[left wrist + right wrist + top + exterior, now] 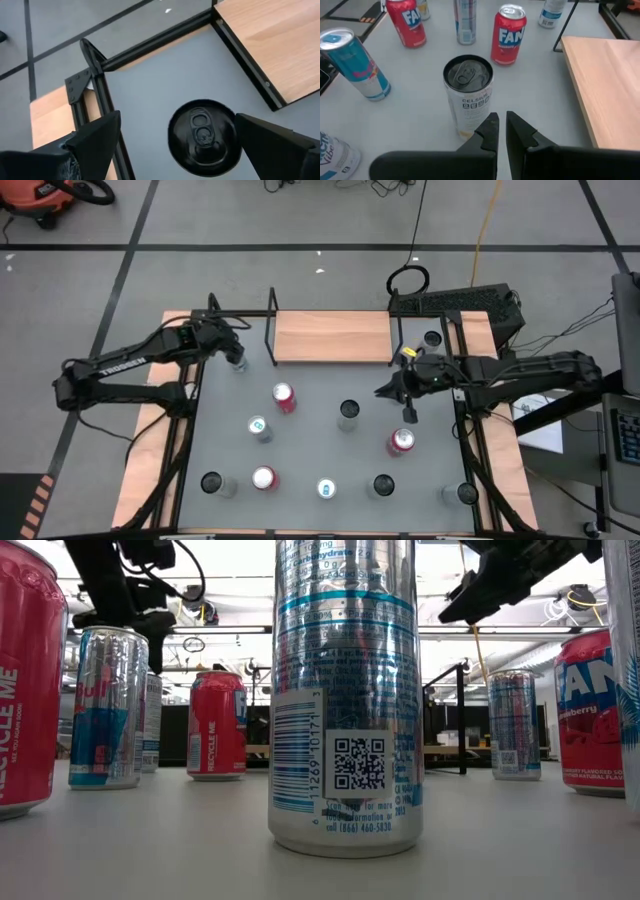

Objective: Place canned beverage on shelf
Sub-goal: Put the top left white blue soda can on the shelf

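The shelf, a light-wood board with black rod frames, lies at the table's far edge. My left gripper hovers open near the shelf's left end, slanting down over an upright black-topped can. Its fingers stand on either side of the can top, and I see no touch. My right gripper is shut and holds nothing. It hangs right of centre, pointing at an upright white Celsius can, which also shows from above, and stays short of it.
Several more cans stand upright across the grey table: red ones, a blue-silver one and a row along the near edge. One can stands right of the shelf. A black frame corner lies beside the left gripper.
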Available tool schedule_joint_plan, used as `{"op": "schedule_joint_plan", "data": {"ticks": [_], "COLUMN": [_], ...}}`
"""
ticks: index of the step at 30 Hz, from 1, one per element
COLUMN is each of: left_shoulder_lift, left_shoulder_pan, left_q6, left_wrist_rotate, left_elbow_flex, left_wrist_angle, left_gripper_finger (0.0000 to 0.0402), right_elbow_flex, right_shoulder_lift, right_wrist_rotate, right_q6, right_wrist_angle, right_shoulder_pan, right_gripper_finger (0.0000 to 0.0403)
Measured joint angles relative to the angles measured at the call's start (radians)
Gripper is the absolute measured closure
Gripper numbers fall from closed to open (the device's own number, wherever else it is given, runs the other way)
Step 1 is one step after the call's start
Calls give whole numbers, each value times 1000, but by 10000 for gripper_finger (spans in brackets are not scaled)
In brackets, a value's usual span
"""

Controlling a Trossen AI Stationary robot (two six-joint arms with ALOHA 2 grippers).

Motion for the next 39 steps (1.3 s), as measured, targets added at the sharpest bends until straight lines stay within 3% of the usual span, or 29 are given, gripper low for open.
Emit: {"op": "schedule_joint_plan", "data": {"ticks": [13,28,39], "left_shoulder_lift": [26,-49,-37], "left_shoulder_pan": [0,0,0], "left_q6": [4,-22,-25], "left_wrist_rotate": [35,39,63], "left_elbow_flex": [1,-1,-145], "left_wrist_angle": [21,23,163], "left_gripper_finger": [13,13,13], "right_elbow_flex": [0,0,0], "right_shoulder_lift": [56,57,57], "right_wrist_rotate": [0,0,0], "right_q6": [-2,-22,-29], "right_wrist_angle": [40,57,69], "right_shoulder_pan": [0,0,0], "right_gripper_finger": [403,403,403]}}
